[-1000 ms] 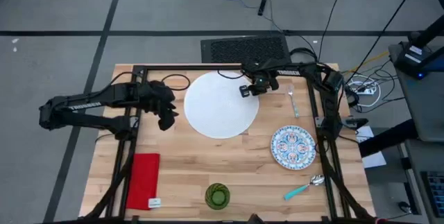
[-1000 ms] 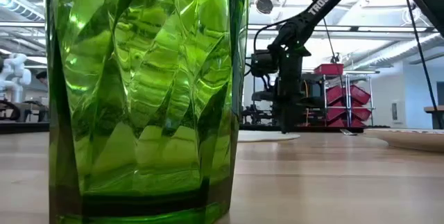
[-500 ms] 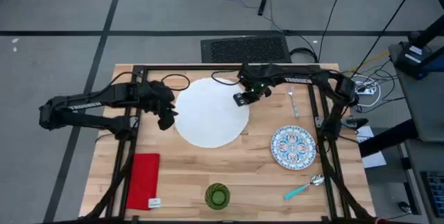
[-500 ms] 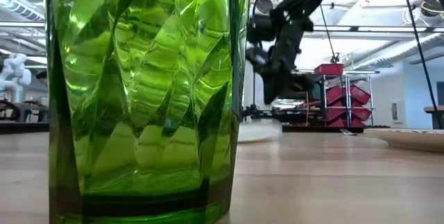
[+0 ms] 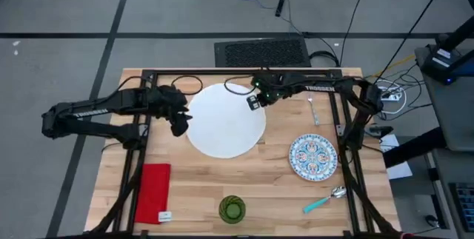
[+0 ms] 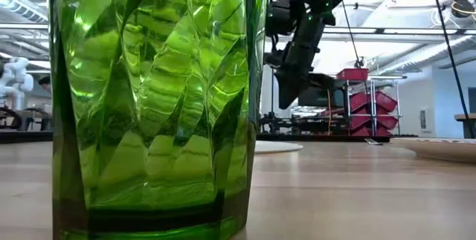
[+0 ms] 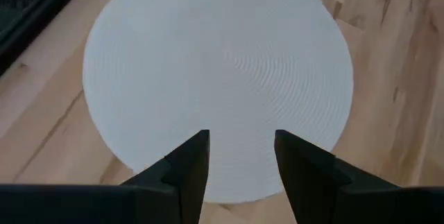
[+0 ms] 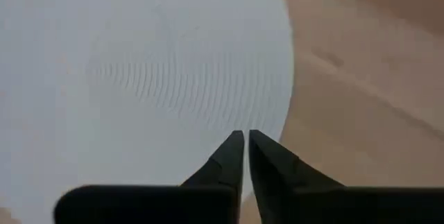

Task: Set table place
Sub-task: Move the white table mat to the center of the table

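"TROSSEN" on right arm [image 5: 318,87]

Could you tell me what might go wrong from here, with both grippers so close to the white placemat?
The right gripper, fingers shut, hangs over the far right rim of the white placemat, while the left gripper waits open at its left edge. If both close in, they may push the placemat against each other or collide.

The placemat lies flat on the table, so shut fingers may shove rather than lift it, perhaps toward the fork.

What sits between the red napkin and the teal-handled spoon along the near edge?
The green glass cup, standing on the table between the napkin and spoon; the high view shows it.
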### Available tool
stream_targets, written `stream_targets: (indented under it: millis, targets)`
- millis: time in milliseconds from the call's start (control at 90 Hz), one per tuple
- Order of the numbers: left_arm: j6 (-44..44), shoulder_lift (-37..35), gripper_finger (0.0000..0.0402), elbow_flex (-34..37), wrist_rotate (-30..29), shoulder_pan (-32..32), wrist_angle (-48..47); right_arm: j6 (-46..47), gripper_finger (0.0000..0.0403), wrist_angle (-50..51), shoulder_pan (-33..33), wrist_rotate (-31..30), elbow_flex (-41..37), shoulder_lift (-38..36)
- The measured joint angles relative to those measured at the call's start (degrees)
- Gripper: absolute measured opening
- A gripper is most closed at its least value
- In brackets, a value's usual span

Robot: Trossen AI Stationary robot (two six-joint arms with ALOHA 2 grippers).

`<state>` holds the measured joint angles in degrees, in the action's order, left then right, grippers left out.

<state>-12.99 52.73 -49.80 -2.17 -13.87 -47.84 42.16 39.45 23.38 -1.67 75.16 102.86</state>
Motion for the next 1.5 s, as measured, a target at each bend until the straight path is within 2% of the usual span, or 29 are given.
stream_targets:
  millis: [189, 422, 744, 1167, 1278, 1367, 1433, 1500]
  targets:
    - [-0.2, 0.0, 0.0149, 0.0, 0.2, 0.0, -0.1, 1.8, 0.0087, 1.2, 1.2, 1.8, 0.0, 4.9]
    - [-1.7, 0.0, 0.0149, 0.0, 0.6, 0.0, -0.3, 0.9, 0.0096, 0.3, 0.7, 1.8, 0.0, 9.6]
    - [-1.7, 0.0, 0.0149, 0.0, 0.6, 0.0, -0.8, 2.1, 0.0099, -0.8, 0.4, 0.0, 0.0, 10.3]
    - [-1.2, 0.0, 0.0149, 0.0, 0.6, 0.0, -0.6, 1.8, 0.0159, -0.7, 0.0, -0.3, 0.0, 10.7]
    - [-1.2, 0.0, 0.0149, 0.0, 0.6, 0.0, -0.6, 1.1, 0.0155, -0.6, 0.0, -0.2, 0.3, 11.9]
    - [-1.3, 0.0, 0.0149, 0.0, 0.7, 0.0, -0.6, 0.4, 0.0135, -0.4, -0.2, 0.6, 0.3, 12.7]
    - [-1.5, 0.0, 0.0149, 0.0, 0.7, 0.0, -0.6, 0.0, 0.0104, -0.2, -0.7, 0.4, 0.3, 12.7]
    - [-1.5, 0.0, 0.0149, 0.0, 0.7, 0.0, -0.6, -0.7, 0.0055, -0.6, -1.0, 0.2, 0.3, 12.8]
